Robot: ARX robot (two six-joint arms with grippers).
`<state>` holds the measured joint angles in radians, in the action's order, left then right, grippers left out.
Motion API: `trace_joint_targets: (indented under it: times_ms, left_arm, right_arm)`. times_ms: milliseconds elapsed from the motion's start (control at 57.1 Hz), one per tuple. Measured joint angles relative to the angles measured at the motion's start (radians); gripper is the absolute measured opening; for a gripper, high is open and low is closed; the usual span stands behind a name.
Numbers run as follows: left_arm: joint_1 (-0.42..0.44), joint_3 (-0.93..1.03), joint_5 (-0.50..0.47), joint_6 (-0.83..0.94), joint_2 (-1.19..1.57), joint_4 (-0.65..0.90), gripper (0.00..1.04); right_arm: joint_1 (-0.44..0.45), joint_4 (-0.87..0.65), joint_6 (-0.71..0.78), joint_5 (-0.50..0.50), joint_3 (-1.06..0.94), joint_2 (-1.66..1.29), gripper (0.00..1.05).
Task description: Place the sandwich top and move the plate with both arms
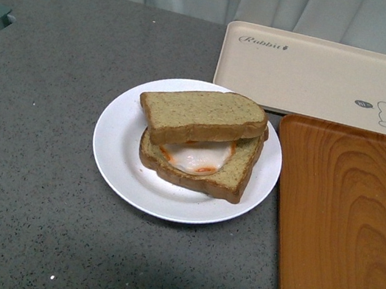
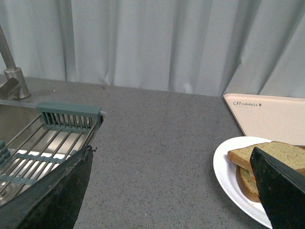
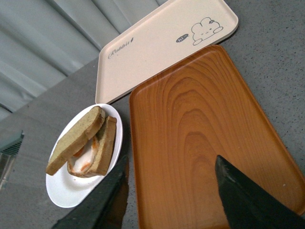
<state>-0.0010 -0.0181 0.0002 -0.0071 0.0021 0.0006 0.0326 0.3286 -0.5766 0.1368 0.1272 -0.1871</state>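
Your left gripper (image 2: 171, 160) hangs with its jaws spread wide and nothing between them, off to the left of the plate (image 1: 113, 153). Your right gripper (image 3: 171, 164) is only partly open and empty, above the orange tray (image 3: 190, 124). That puts one gripper on each side of the plate, which suits a two-armed lift. The sandwich top (image 1: 202, 116) lies on the egg slice (image 1: 202, 176), skewed, so the egg peeks out in front. The plate sits on the table (image 1: 23, 174), just beside the orange tray, which is likely its destination.
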Motion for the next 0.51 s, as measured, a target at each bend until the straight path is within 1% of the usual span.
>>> trace_joint_targets:
  times_ms: [18,35,53,70,105,158,175,245,420,438,508]
  left_arm:
    - [0.000,0.000,0.000,0.000,0.000,0.000,0.98]
    - [0.000,0.000,0.000,0.000,0.000,0.000,0.98]
    - [0.000,0.000,0.001,0.000,0.000,0.000,0.98]
    - [0.000,0.000,0.001,0.000,0.000,0.000,0.98]
    - [0.000,0.000,0.000,0.000,0.000,0.000,0.98]
    - [0.000,0.000,-0.003,0.000,0.000,0.000,0.98]
    - [0.000,0.000,-0.002,0.000,0.000,0.000,0.98]
    - [0.000,0.000,0.000,0.000,-0.001,0.000,0.98]
    - [0.000,0.000,0.000,0.000,-0.001,0.000,0.98]
    - [0.000,0.000,0.000,0.000,-0.001,0.000,0.98]
    - [0.000,0.000,0.000,0.000,-0.001,0.000,0.98]
  right_arm:
    - [-0.001,-0.006,0.003,-0.008,-0.002,0.003,0.70]
    - [-0.008,-0.045,0.019,-0.024,-0.017,0.026,0.69]
    - [-0.017,-0.132,0.093,-0.086,-0.055,0.061,0.64]
    - [-0.019,-0.146,0.105,-0.092,-0.069,0.078,0.62]
    - [-0.024,-0.248,0.220,-0.127,-0.109,0.135,0.56]
    - [-0.027,-0.315,0.354,-0.135,-0.119,0.179,0.45]
    - [-0.027,-0.320,0.384,-0.134,-0.117,0.181,0.43]
    - [-0.029,-0.325,0.477,-0.134,-0.118,0.183,0.31]
    - [-0.029,-0.325,0.551,-0.135,-0.121,0.183,0.02]
    - [-0.029,-0.325,0.557,-0.135,-0.121,0.183,0.01]
    - [-0.029,-0.325,0.562,-0.135,-0.121,0.183,0.01]
